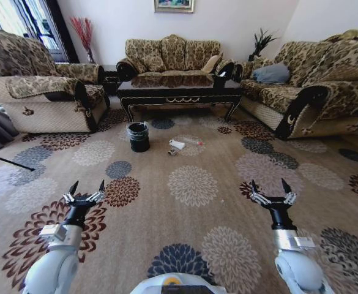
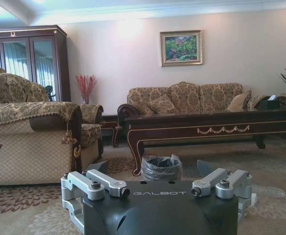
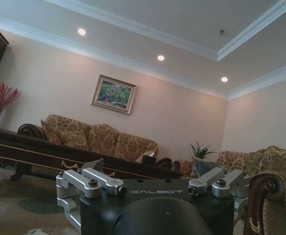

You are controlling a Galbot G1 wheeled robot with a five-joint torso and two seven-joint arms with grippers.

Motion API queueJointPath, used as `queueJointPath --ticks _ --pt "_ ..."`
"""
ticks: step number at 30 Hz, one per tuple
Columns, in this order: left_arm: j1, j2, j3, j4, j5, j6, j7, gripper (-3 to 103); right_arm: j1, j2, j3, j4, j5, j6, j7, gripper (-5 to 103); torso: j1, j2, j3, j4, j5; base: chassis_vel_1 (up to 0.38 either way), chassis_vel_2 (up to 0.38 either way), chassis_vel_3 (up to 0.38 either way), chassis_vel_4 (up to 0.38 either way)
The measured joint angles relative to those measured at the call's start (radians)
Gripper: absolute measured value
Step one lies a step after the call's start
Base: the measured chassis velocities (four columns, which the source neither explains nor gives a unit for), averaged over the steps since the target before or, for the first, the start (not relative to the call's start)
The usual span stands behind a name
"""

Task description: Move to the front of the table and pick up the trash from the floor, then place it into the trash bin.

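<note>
The long dark table (image 1: 179, 92) stands across the carpet ahead of me, in front of the middle sofa. The black trash bin (image 1: 138, 136) stands on the floor just before its left end. The trash lies to the right of the bin: a white paper piece (image 1: 177, 144), a clear bottle (image 1: 193, 141) and a little dark ball (image 1: 172, 152). My left gripper (image 1: 87, 187) and right gripper (image 1: 270, 187) hang open and empty low in front of me, far short of the trash. The left wrist view shows the bin (image 2: 161, 168), the table (image 2: 211, 125) and the bottle (image 2: 272, 192).
Patterned sofas flank the carpet: one on the left (image 1: 44, 92), one on the right (image 1: 313, 92), one behind the table (image 1: 172, 55). A black box (image 1: 220, 78) sits on the table's right end. Open flowered carpet (image 1: 191, 184) lies between me and the trash.
</note>
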Motion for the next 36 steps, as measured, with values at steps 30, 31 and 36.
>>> queueJointPath --ticks 30,31,36 --pt "-0.042 0.015 -0.002 0.04 -0.045 -0.003 0.001 100 0.058 -0.008 -0.037 -0.072 -0.015 -0.04 0.034 100 0.001 0.005 0.004 0.0001 0.0001 -0.069 0.063 0.064 -0.065" --pt "-0.043 0.013 0.0 0.041 -0.044 -0.004 0.001 100 0.062 -0.01 -0.038 -0.074 -0.015 -0.04 0.034 100 0.001 0.005 0.004 0.0 0.0 -0.302 0.269 0.303 -0.278" --pt "-0.051 0.016 -0.001 0.043 -0.049 -0.005 0.002 100 0.074 -0.016 -0.045 -0.082 -0.013 -0.039 0.034 100 0.002 0.006 0.004 0.0 0.0002 -0.304 0.303 0.309 -0.29"
